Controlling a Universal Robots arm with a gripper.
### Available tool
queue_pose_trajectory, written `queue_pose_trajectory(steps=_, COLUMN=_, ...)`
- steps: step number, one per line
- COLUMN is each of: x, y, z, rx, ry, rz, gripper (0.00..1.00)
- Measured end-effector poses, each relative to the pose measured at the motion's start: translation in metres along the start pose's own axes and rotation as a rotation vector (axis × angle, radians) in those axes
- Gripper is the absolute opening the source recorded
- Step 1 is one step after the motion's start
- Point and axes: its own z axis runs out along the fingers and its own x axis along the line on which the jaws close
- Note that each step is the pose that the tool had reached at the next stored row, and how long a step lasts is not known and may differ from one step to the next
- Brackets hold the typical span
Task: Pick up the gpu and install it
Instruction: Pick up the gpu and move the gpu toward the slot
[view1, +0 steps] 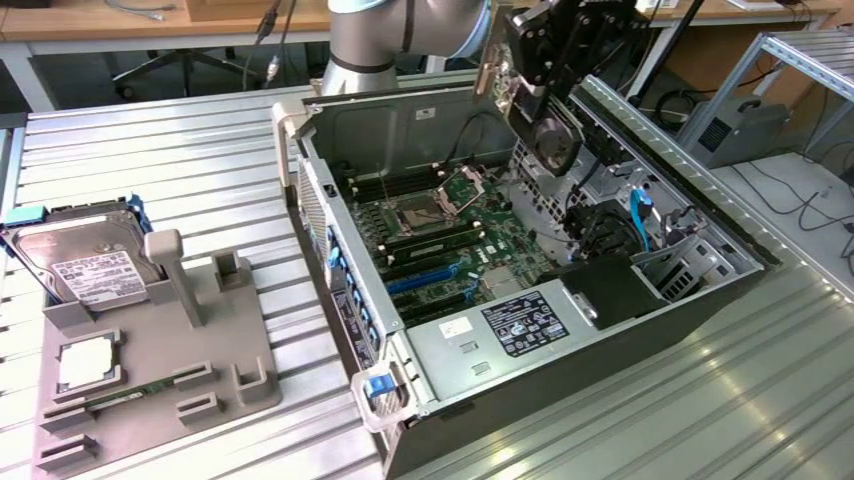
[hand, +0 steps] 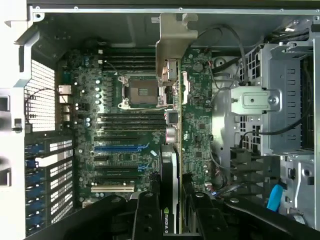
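Note:
My gripper (view1: 558, 80) is shut on the gpu (view1: 550, 135) and holds it on edge above the open computer case (view1: 441, 345). The card's dark round cooler faces the exterior camera, and its pale metal bracket (view1: 498, 65) points toward the case's back wall. In the wrist view the gpu (hand: 170, 165) is seen edge-on between my black fingers (hand: 146, 216), with its bracket (hand: 172, 45) hanging over the motherboard (hand: 120, 125). The card is still clear of the board. The blue and black expansion slots (hand: 120, 148) lie beside and below it.
A metal drive cage (hand: 272, 115) and loose cables fill the case's far side. On the exterior view's left, a grey fixture tray (view1: 160, 370) holds a silver hard drive (view1: 87, 265), a processor chip (view1: 88, 362) and a slim RAM stick (view1: 134, 392). Ribbed metal tabletop surrounds everything.

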Motion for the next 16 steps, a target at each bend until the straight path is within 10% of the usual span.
queue_pose_trajectory(steps=10, x=-0.055, y=0.0009, z=0.0016, rx=0.0, ry=0.0, rz=0.0, gripper=0.27)
queue_pose_trajectory(steps=16, x=-0.07, y=0.0013, z=0.0021, rx=0.0, ry=0.0, rz=0.0, gripper=0.27)
